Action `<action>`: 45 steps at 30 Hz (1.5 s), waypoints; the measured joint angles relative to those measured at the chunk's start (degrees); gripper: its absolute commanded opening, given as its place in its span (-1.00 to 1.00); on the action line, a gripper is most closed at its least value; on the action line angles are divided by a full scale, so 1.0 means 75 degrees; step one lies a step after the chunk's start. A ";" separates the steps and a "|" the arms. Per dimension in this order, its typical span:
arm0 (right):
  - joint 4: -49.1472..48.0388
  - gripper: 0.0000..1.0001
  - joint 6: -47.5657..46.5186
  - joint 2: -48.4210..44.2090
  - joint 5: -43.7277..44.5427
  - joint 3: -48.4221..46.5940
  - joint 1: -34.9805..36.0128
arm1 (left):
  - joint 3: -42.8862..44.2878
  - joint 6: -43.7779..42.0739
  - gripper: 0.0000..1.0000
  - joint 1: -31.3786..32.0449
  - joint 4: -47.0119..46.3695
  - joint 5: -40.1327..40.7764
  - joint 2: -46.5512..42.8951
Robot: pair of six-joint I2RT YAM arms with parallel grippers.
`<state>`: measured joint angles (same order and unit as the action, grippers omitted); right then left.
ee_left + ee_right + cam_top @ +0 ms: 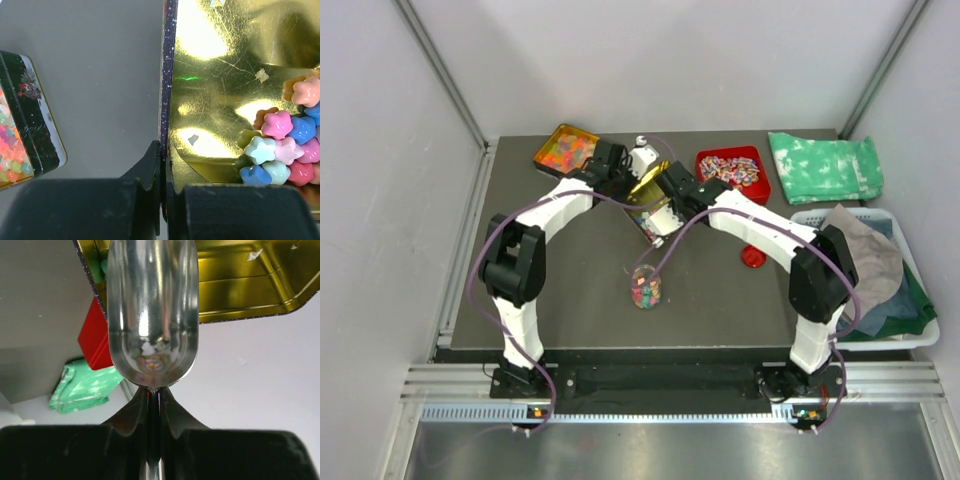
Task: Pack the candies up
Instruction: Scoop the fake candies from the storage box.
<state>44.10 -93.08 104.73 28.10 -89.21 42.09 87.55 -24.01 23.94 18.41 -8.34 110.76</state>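
L hand point(162, 152) clamped on gold-lined metal tin point(225, 75) wall, pastel flower-shaped candies point(285, 150) inside; R hand point(154, 396) clamped on shiny steel scoop point(152, 305).

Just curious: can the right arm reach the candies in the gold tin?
Probably yes: the tin holding the candies is open, the left gripper pinches only its wall, the right gripper's scoop is close.

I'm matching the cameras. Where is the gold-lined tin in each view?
Top external: gold-lined tin, just above centre.
Left wrist: fills the right half, candies inside.
Right wrist: along the top edge, behind the scoop.
Shared landmark: its dark speckled rim.
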 measured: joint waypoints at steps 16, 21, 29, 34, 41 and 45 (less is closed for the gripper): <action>-0.0854 -1.00 -0.0542 0.0064 0.0341 0.0548 -0.0079 | 0.0009 0.0000 -1.00 0.0152 0.0239 0.0577 0.0000; -0.0469 -1.00 -0.0527 0.0114 0.0469 0.0466 -0.0009 | 0.0020 -0.0003 -1.00 0.0236 0.0248 0.0694 -0.0003; 0.1005 -1.00 0.0662 0.0816 0.0463 -0.0679 0.0099 | 0.0055 0.0006 -1.00 0.0332 0.0420 0.0895 -0.0003; 0.1335 -1.00 0.1259 0.0903 0.0353 -0.0772 0.0154 | 0.0055 0.0009 -1.00 0.0428 0.0536 0.1014 -0.0003; 0.1346 -1.00 0.1807 0.0988 0.0117 -0.0772 0.0154 | 0.0055 -0.0003 -1.00 0.0437 0.0699 0.1131 -0.0003; 0.1341 -1.00 0.2028 0.0997 -0.0012 -0.0772 0.0152 | 0.0055 -0.0029 -1.00 0.0437 0.0726 0.1224 0.0000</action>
<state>54.15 -77.87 112.20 28.01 -95.00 43.22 87.96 -24.23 27.22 23.86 0.84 110.76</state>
